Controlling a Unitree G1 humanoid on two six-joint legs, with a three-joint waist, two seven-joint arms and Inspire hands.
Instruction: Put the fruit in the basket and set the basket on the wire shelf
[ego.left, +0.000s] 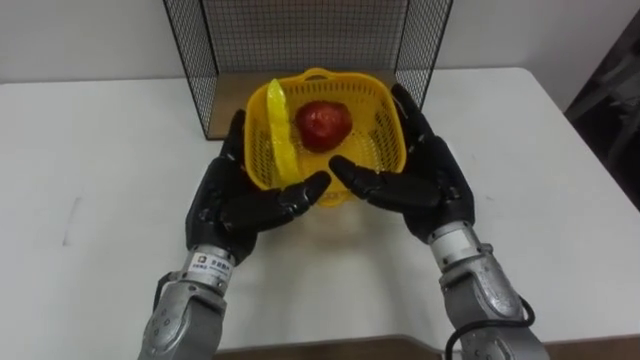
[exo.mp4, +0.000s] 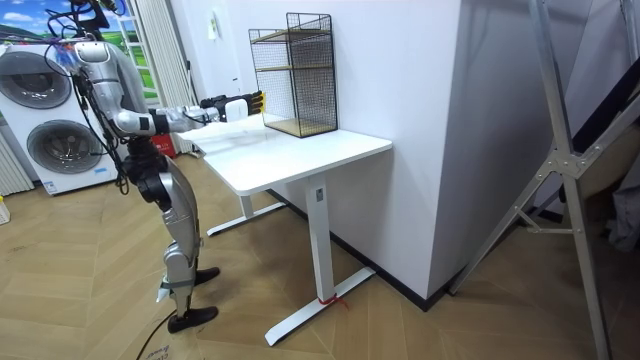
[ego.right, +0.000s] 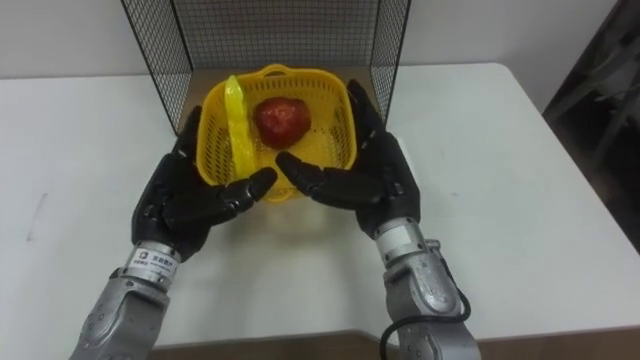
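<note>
Fruit lies inside: in the left eye view you see the round red apple (ego.left: 322, 124) and the long yellow banana (ego.left: 280, 138) in the yellow plastic lattice basket (ego.left: 375, 120), at the open front of the black wire shelf (ego.left: 300, 40) on the white table (ego.left: 100, 160). Your left hand (ego.left: 238, 205) and right hand (ego.left: 425, 180) press its sides with straight fingers, thumbs nearly meeting under the near rim. In the room view you stand at the table's end on a wooden floor (exo.mp4: 420, 320), arms reaching forward, washing machines (exo.mp4: 55, 140) behind you. In the right eye view the basket's far rim sits between the shelf's side panels; whether it rests on the table, you cannot tell.
</note>
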